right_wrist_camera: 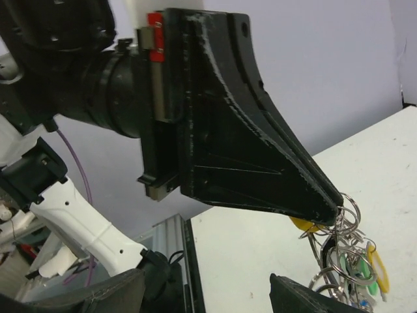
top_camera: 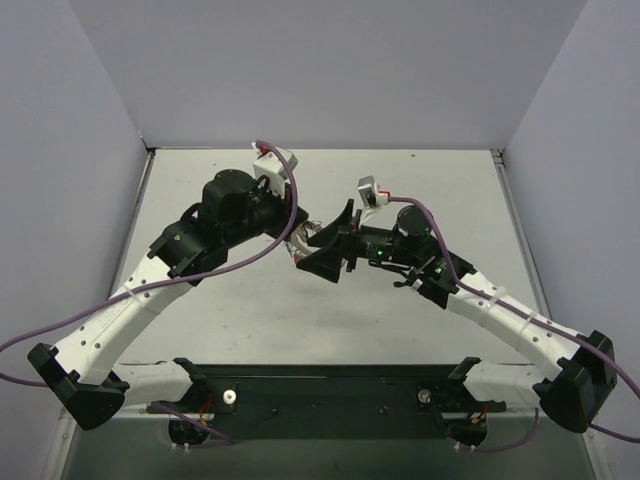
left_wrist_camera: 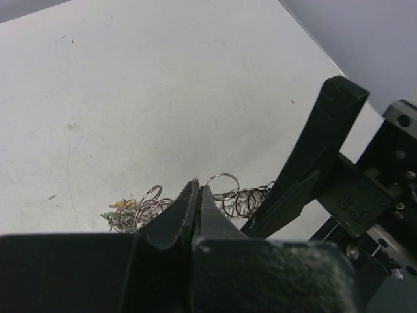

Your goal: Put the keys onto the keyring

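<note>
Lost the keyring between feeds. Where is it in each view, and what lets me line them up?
Top external: only a tiny glimpse of the keyring at picture centre, mostly hidden.
Left wrist: bottom centre, its silvery coils on either side of the shut jaws.
Right wrist: bottom right, at the tip of the black jaws.
Shared landmark: the left gripper, shut on it.

We see a pale grey table [top_camera: 400,320] filling the centre of the top view, its matte surface lightly scuffed. Plain lavender-grey panels enclose it: back wall [top_camera: 330,70] at top, left wall [top_camera: 60,150], right wall [top_camera: 590,120]. Lighting is even, with soft shadows.
</note>
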Robot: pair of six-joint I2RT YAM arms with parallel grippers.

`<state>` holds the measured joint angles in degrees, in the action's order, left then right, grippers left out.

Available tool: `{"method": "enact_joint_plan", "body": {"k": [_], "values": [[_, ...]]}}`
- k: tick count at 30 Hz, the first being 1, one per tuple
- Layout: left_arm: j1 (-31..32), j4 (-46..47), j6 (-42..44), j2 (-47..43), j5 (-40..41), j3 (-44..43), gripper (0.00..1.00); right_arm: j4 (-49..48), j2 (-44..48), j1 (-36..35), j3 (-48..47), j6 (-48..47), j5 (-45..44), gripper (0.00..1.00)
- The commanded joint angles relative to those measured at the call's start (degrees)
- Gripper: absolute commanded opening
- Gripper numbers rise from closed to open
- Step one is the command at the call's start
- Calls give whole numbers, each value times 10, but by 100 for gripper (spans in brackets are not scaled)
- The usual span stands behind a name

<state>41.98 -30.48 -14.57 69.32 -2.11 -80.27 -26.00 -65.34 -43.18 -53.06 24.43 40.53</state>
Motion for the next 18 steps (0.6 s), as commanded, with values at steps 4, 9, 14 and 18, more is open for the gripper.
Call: {"method": "enact_joint_plan", "body": {"k": [4,9,14,18], "values": [[4,73,-33,-28,-3,-15,0,-88,8,0,7,64,-104,76],[3,82,-41,-38,-7,-4,0,-101,20,5,18,62,-161,73],[4,88,-53,-39,-10,-1,0,-108,-5,5,2,68,-148,63],[4,94,-57,-41,-13,5,0,-107,-15,4,-3,68,-155,56]]}}
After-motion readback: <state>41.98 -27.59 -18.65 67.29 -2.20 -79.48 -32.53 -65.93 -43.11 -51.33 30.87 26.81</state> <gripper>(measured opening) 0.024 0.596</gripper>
